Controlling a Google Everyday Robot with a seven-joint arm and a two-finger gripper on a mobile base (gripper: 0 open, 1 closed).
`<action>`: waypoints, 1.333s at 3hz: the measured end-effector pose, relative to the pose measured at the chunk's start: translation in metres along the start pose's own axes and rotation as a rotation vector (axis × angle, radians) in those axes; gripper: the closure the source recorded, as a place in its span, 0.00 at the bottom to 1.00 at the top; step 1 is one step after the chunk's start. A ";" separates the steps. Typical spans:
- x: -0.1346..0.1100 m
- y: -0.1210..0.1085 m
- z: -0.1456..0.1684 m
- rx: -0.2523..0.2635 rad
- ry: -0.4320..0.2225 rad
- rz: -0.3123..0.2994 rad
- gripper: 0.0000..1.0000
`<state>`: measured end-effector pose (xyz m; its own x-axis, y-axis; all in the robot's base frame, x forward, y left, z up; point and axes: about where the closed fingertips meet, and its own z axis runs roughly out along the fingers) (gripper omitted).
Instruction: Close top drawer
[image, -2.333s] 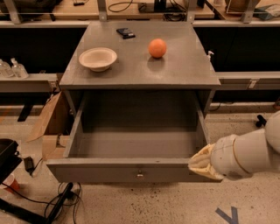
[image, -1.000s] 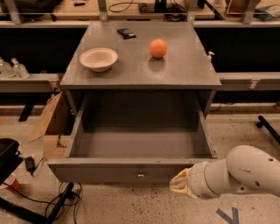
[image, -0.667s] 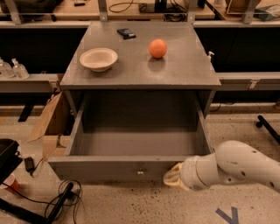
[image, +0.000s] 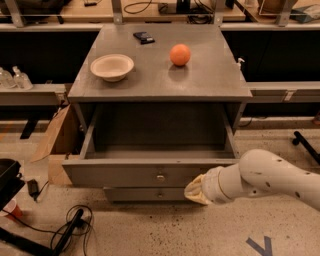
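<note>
The top drawer (image: 125, 175) of the grey cabinet stands pulled out, and its deep box is empty inside. Its wide front panel has a small round knob (image: 160, 177) at the centre. My gripper (image: 196, 190), wrapped in a cream cover at the end of the white arm (image: 270, 180), rests against the right part of the front panel, just right of the knob. A narrower lower drawer front (image: 145, 194) shows beneath it.
On the cabinet top (image: 150, 80) lie a cream bowl (image: 112, 67), an orange ball (image: 180, 54) and a small black object (image: 144, 37). A cardboard box (image: 55, 140) stands at the left, with cables (image: 70, 230) on the floor and bottles (image: 12, 79) on a left shelf.
My gripper has swung from the drawer's right corner leftward to the front panel near the knob. The drawer front now sits a little further in toward the cabinet.
</note>
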<state>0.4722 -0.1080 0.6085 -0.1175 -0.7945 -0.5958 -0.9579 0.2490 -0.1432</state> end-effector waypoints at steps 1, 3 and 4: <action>0.000 0.000 0.000 0.000 0.000 0.000 1.00; -0.013 -0.048 0.016 0.030 0.026 -0.006 1.00; -0.024 -0.081 0.029 0.046 0.042 -0.013 1.00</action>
<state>0.5603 -0.0931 0.6121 -0.1166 -0.8203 -0.5599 -0.9465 0.2627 -0.1877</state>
